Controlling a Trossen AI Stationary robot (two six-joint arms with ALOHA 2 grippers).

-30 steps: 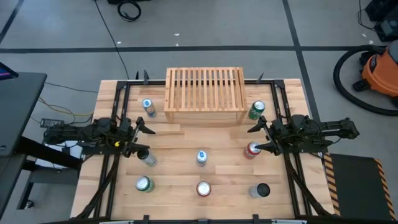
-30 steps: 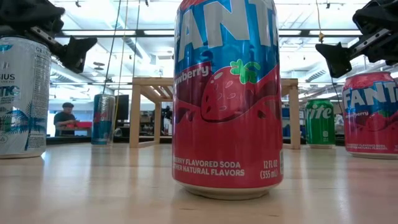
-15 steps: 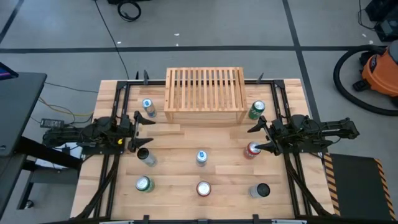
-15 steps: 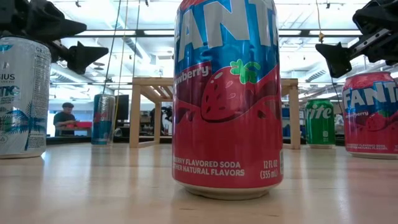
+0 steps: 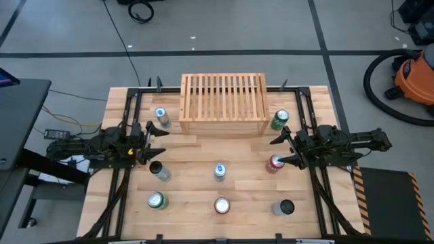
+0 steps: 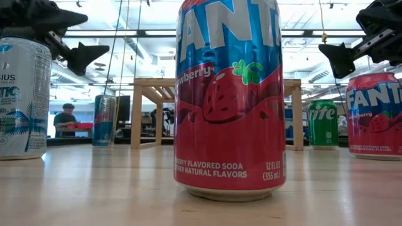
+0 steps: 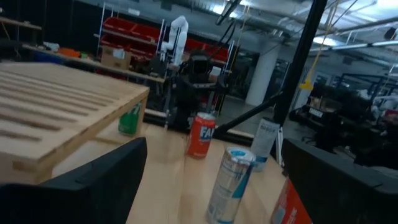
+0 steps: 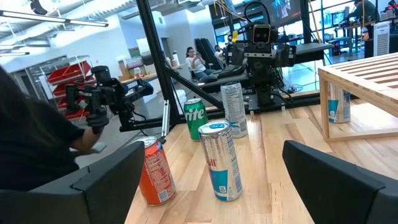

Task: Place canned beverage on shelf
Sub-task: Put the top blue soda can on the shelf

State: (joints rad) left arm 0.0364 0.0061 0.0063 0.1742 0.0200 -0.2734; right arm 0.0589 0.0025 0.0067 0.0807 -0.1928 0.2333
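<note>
The light wood shelf (image 5: 224,103) stands at the table's far middle. Several cans stand upright on the tabletop: a strawberry Fanta (image 5: 222,205) near the front, a slim can (image 5: 219,171) in the middle, a Sprite (image 5: 279,120) and a second Fanta (image 5: 275,163) on the right, and a blue-topped can (image 5: 163,116) by the shelf's left end. My left gripper (image 5: 152,139) hovers open at the left, above and just beyond a dark-topped can (image 5: 158,170). My right gripper (image 5: 279,150) hovers open at the right; one finger (image 6: 342,58) hangs above the right Fanta (image 6: 375,113).
A green-topped can (image 5: 156,200) and a dark-topped can (image 5: 285,207) stand near the front corners. A black frame (image 5: 135,95) runs along the table's sides. An orange vacuum (image 5: 415,78) stands on the floor at the right. People show in the room beyond.
My left gripper has opened wider and turned a little, its fingers swinging toward the table's far edge and tipping slightly upward, while staying in place above the table's left side. No can has moved.
</note>
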